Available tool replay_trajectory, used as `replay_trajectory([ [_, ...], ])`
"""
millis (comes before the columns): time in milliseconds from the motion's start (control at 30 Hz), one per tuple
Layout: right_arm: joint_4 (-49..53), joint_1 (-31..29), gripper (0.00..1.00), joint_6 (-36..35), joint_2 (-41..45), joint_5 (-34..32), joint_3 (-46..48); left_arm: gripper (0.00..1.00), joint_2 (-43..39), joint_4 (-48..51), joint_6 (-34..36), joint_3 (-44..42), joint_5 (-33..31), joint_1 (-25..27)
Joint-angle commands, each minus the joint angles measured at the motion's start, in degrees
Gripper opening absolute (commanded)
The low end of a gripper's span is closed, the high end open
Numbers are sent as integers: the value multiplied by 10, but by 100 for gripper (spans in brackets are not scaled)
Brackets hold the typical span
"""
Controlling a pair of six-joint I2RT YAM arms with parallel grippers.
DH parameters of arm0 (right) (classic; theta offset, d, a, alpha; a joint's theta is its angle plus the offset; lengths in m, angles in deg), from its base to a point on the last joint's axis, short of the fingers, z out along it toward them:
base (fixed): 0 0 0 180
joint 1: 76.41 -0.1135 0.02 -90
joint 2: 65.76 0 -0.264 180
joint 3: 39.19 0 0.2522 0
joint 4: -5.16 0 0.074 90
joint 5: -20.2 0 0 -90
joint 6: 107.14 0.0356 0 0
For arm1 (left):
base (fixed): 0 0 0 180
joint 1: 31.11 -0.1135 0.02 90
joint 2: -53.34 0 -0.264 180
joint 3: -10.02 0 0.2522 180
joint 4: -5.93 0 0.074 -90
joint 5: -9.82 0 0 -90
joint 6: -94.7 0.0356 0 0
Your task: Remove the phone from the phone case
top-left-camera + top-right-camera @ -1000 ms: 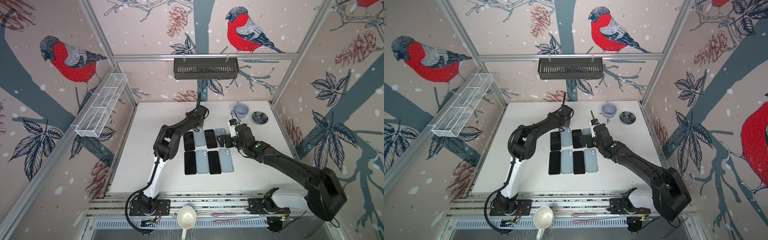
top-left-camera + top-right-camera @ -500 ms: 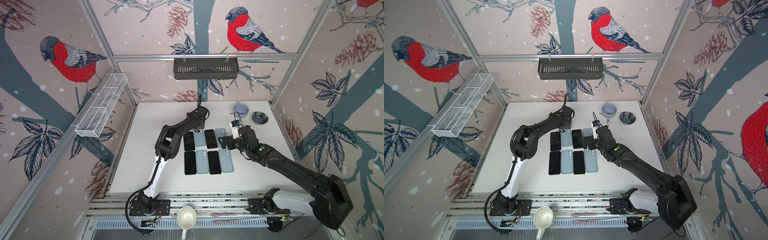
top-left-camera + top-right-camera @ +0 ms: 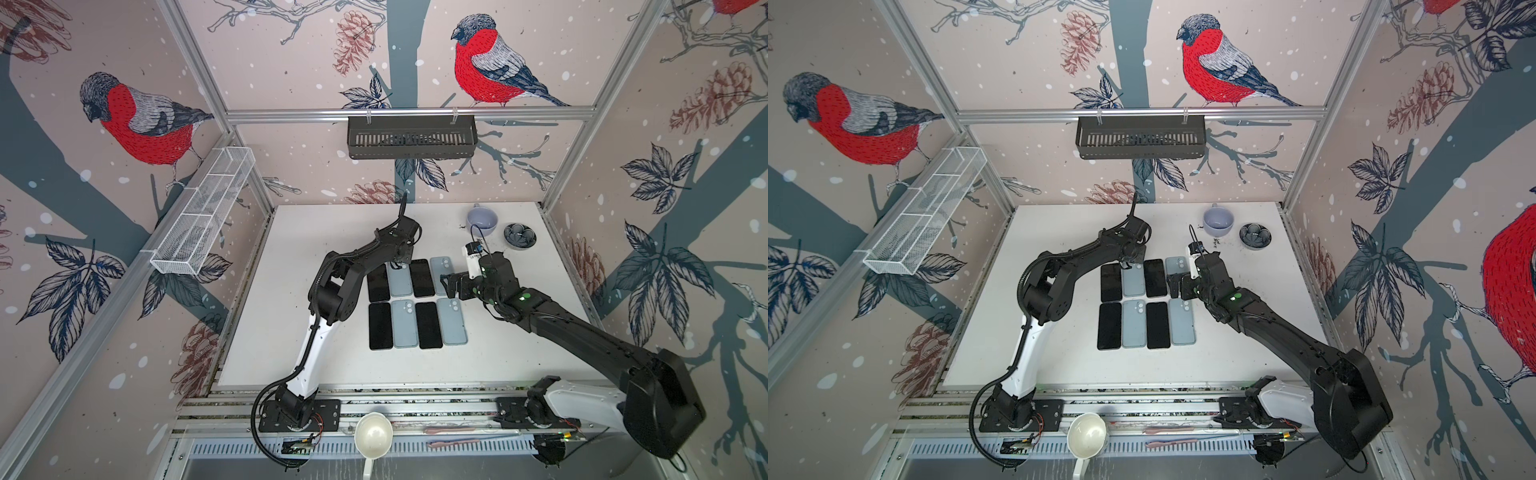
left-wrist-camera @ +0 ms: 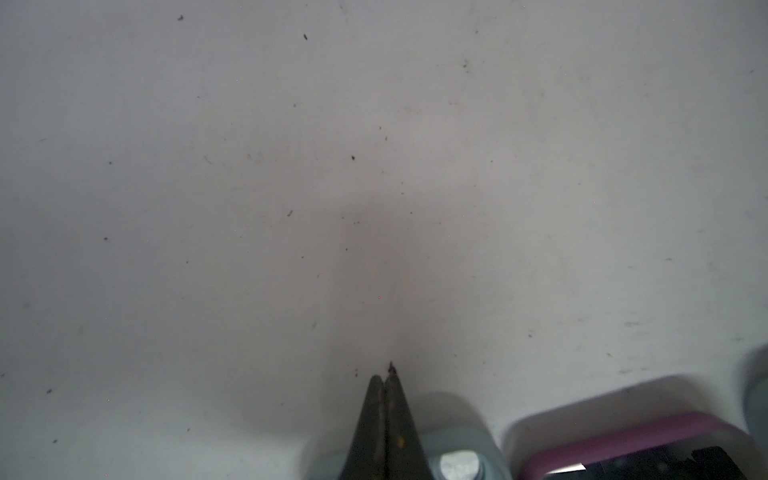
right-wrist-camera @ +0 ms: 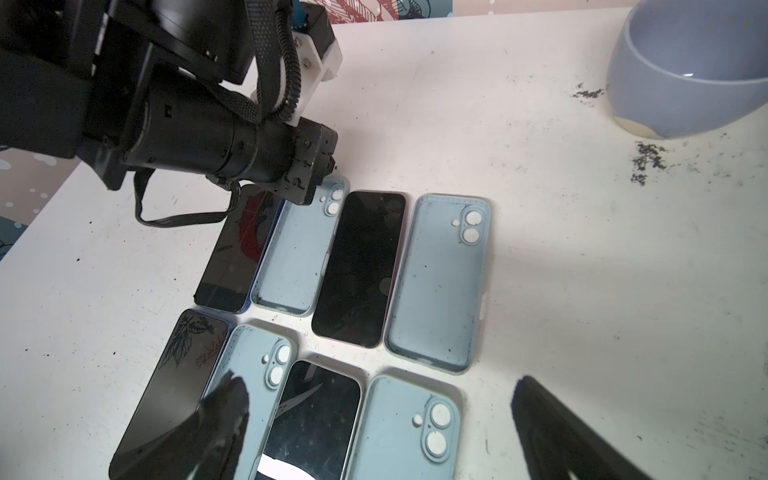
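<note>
Black-screened phones and empty light blue phone cases alternate in two rows of several on the white table [image 3: 270, 332]. My left gripper [image 3: 400, 262] [image 3: 1126, 262] is shut with nothing in it. Its tips [image 4: 384, 376] rest at the far end of a far-row case [image 3: 400, 282] [image 4: 457, 449], beside a pink-edged phone [image 4: 623, 436] [image 5: 359, 266]. My right gripper [image 3: 448, 286] [image 3: 1174, 287] [image 5: 380, 384] hangs open over the far-right case [image 3: 441, 270] [image 5: 436, 282]. In the right wrist view a near-row phone [image 5: 311, 419] with a pale rim and a near-row case [image 5: 403, 428] lie between its fingers [image 5: 224, 415].
A lilac cup [image 3: 482, 218] [image 5: 685, 75] and a small dark dish [image 3: 519, 237] stand at the table's far right, with dark crumbs [image 5: 646, 156] near them. A black basket [image 3: 411, 137] hangs on the back wall and a white wire basket [image 3: 203, 212] on the left one.
My right gripper has moved a little to the right, over the far-right case, and stays open. The left gripper has moved a little toward the front and down and stays shut.
</note>
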Motion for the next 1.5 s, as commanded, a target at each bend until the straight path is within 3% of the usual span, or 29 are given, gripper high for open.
replay_trajectory([
  [0,-10,3,99,-4,-1,9,3,8,-19,-6,-6,1,-21,-2],
  [200,-13,7,99,-3,8,9,10,36,-66,-14,-14,14,-19,1],
  [333,-22,9,100,-3,34,-4,25,55,-158,-49,-19,-37,-40,7],
  [467,-25,9,99,2,75,-42,46,72,-337,-158,-19,-198,-91,18],
  [667,-45,17,99,12,167,-138,106,97,-685,-367,11,-520,-166,31],
  [900,-98,55,99,8,305,-251,211,99,-963,-294,19,-681,-304,29],
  [1033,-126,89,99,-26,388,-335,276,99,-1084,-313,47,-803,-370,28],
  [1167,-243,116,99,-56,460,-350,371,99,-1129,-509,146,-962,-398,26],
  [1233,-276,126,100,-89,487,-337,391,99,-1108,-668,183,-1045,-380,-5],
  [1400,-457,145,99,-140,447,-358,473,99,-902,-834,111,-1095,-241,-167],
  [1467,-484,163,100,-136,395,-357,467,99,-806,-891,110,-1080,-250,-178],
])
